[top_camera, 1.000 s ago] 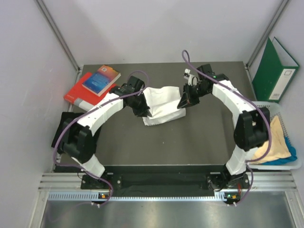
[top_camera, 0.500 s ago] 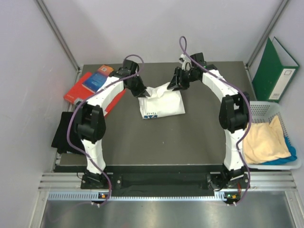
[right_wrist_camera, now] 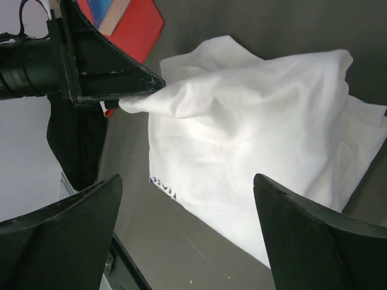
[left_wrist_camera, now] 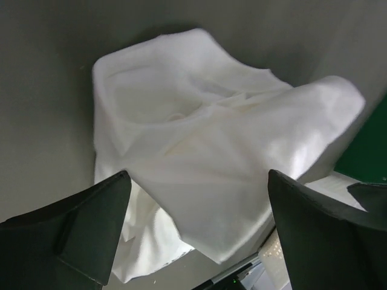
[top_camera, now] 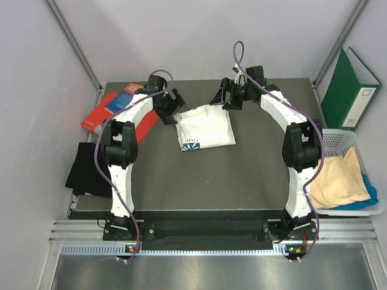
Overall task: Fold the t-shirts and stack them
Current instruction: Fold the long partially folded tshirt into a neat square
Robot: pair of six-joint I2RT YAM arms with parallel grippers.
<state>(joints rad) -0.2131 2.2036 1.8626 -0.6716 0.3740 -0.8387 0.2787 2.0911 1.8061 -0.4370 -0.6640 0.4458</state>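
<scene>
Both wide open, empty: left end effector [top_camera: 171,106], right end effector [top_camera: 222,96]. White t-shirt [top_camera: 204,128] lies on table [top_camera: 242,175] btwn them. Risk: corner touching left fingertip [right_wrist_camera: 145,80] snags, pulling fold apart.

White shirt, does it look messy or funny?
A little. The white t-shirt, far middle of the table, is folded but rumpled: its top layer puffs up, and one corner peaks toward the open left jaws.

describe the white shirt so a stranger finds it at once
On the dark table, look at the middle of the far half. The white t-shirt lies folded there; unlike the black shirt at the left edge, it has a small blue print.
</scene>
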